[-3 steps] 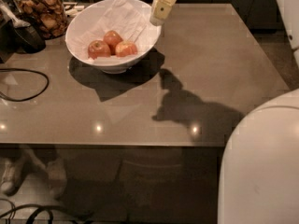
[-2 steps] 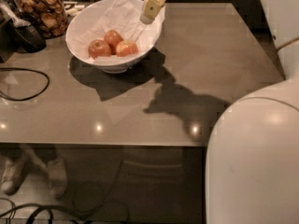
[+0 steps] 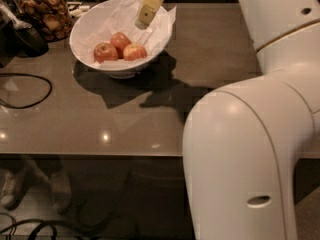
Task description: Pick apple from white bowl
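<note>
The large white bowl (image 3: 85, 49), lined with crumpled white paper, stands at the back left of the grey table (image 3: 150, 119). Three red apples lie in its front left part: one on the left (image 3: 104, 52), one behind (image 3: 120, 40), one on the right (image 3: 134, 52). My gripper (image 3: 144, 18) hangs over the bowl's right half, above and to the right of the apples, and touches none of them. Its yellowish tip points down into the bowl. My white arm (image 3: 260, 134) fills the right side of the view.
A glass jar of brown snacks (image 3: 42, 11) stands behind the bowl at the far left. A dark object (image 3: 20, 36) lies next to it. A black cable (image 3: 25, 91) loops over the table's left part. More cables lie on the floor at bottom left.
My gripper has moved left from the bowl's right rim to over its inside. My arm has swung further into view on the right. The apples have not moved.
</note>
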Robot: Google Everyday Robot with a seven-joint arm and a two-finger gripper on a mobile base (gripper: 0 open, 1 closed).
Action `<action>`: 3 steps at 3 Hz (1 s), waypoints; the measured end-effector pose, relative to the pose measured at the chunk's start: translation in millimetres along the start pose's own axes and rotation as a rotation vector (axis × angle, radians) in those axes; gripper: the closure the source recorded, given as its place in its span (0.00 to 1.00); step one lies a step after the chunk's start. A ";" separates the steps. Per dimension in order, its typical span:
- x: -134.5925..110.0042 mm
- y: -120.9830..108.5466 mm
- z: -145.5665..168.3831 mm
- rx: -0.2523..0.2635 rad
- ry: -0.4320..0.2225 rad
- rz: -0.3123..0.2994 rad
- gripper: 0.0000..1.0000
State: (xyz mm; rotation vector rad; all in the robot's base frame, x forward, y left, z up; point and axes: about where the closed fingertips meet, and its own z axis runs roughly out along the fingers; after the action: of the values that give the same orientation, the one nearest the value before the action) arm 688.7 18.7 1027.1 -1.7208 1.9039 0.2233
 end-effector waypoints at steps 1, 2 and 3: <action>1.5 -7.1 23.4 -0.029 0.003 0.031 0.16; 3.5 -11.5 45.8 -0.055 0.009 0.064 0.23; 3.9 -14.7 59.0 -0.068 0.010 0.084 0.23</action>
State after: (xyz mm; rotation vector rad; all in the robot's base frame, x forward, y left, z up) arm 719.7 41.0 979.6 -1.6896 1.9992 0.3160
